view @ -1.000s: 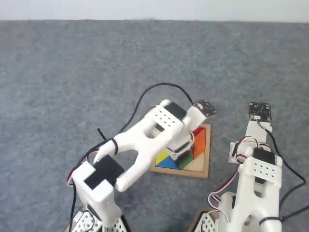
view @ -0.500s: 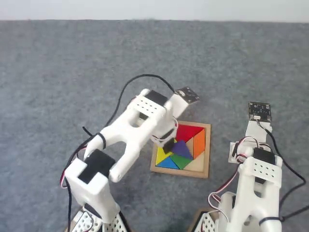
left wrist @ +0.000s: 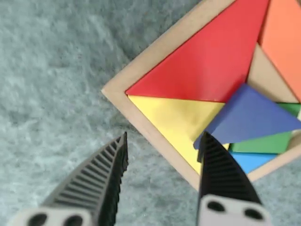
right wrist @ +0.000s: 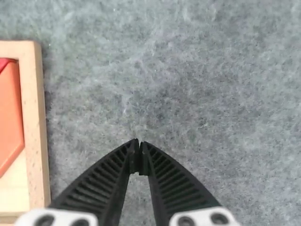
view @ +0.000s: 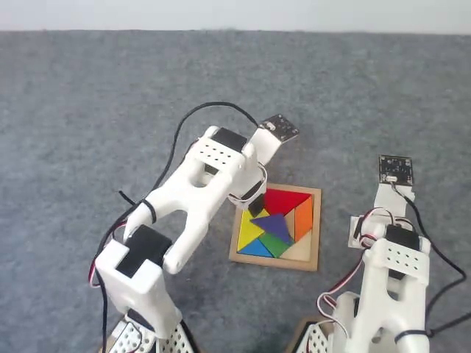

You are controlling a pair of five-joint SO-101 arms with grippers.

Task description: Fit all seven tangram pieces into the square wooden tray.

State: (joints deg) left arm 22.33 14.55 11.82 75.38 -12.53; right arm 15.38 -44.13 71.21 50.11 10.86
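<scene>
The square wooden tray point(view: 318, 232) lies between the two arms. In it sit a red triangle point(view: 283, 200), an orange piece point(view: 303, 217), a yellow triangle point(view: 249, 229), a green piece point(view: 277, 243) and a blue triangle point(view: 254, 249). A purple triangle point(view: 274, 223) rests in the middle; in the left wrist view the purple triangle point(left wrist: 254, 115) lies tilted over its neighbours. My left gripper point(left wrist: 164, 141) hangs open and holds nothing, at the tray's point(left wrist: 150, 52) left corner. Over carpet beside the tray's right rim point(right wrist: 35, 117), my right gripper point(right wrist: 138, 146) is shut on nothing.
Grey carpet covers the whole table. A patch of bare wood point(view: 303, 251) shows in the tray's near right corner. The left arm point(view: 206, 191) stretches over the carpet left of the tray, and the right arm point(view: 397, 257) stands to the tray's right.
The left arm has drawn back from over the tray's middle toward the far left. The purple triangle, hidden under the gripper before, now lies uncovered in the tray. The right arm kept still.
</scene>
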